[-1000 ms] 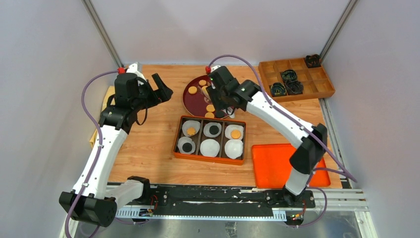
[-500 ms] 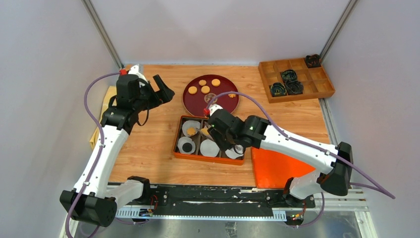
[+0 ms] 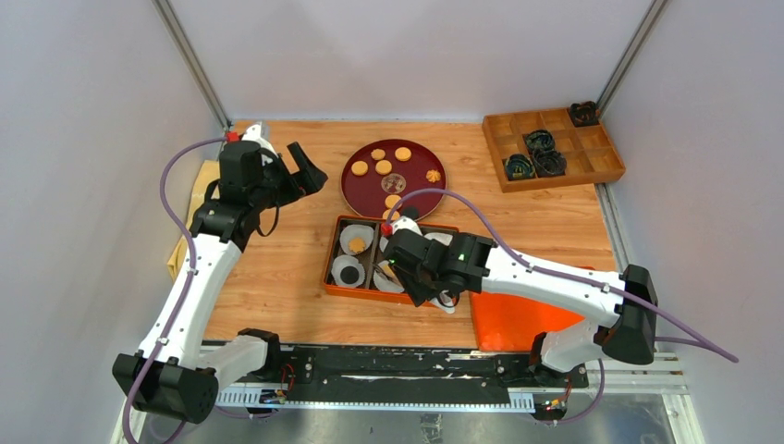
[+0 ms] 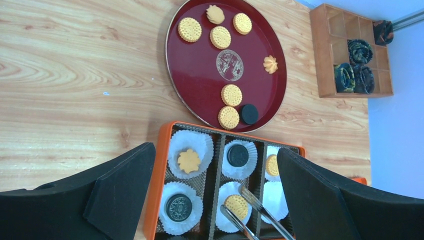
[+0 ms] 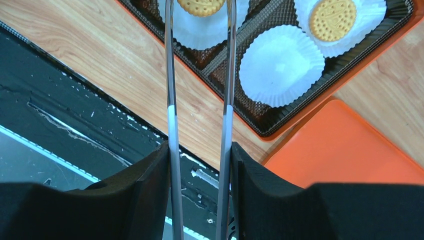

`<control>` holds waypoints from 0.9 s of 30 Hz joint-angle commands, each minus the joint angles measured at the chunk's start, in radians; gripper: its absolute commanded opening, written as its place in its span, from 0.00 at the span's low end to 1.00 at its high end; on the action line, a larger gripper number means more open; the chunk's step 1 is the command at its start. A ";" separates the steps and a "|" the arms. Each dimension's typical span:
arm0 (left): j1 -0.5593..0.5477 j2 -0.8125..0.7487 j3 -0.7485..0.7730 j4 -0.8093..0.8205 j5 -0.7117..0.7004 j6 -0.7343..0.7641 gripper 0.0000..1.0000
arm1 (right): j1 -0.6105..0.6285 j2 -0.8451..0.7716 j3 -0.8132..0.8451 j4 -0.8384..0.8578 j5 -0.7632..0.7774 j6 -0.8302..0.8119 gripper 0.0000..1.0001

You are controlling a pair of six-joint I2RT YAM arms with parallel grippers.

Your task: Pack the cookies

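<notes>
Tan, black and knobbly cookies (image 4: 220,37) lie on a dark red round plate (image 3: 412,191), also in the left wrist view (image 4: 200,75). An orange box (image 3: 330,259) holds six white paper cups. Four cups hold a cookie each: one knobbly (image 4: 189,161), two black (image 4: 237,155), one tan (image 5: 332,19). My right gripper (image 5: 200,155) is shut on metal tongs (image 5: 170,75). The tong tips straddle a tan cookie (image 4: 236,206) over the front middle cup. One cup (image 5: 281,66) is empty. My left gripper (image 3: 300,171) is open and empty, high at the back left.
A wooden compartment tray (image 3: 592,162) with black items stands at the back right. A flat orange lid (image 3: 518,310) lies right of the box. A yellowish cloth (image 3: 185,222) lies at the left edge. The arms' black base rail (image 3: 398,370) runs along the near edge.
My right arm has swung from the red plate back to the box, bringing the tongs and a tan cookie over the front middle cup. The left arm has hardly moved.
</notes>
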 commanded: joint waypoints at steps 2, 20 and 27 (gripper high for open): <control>0.009 -0.016 -0.015 0.015 0.027 -0.006 0.99 | 0.041 0.003 -0.010 -0.059 0.047 0.066 0.08; 0.009 -0.027 -0.016 0.047 0.086 0.016 1.00 | 0.046 0.043 0.014 -0.072 0.065 0.066 0.50; 0.009 -0.034 -0.020 0.066 0.114 0.018 1.00 | 0.046 0.026 0.030 -0.055 0.051 0.053 0.63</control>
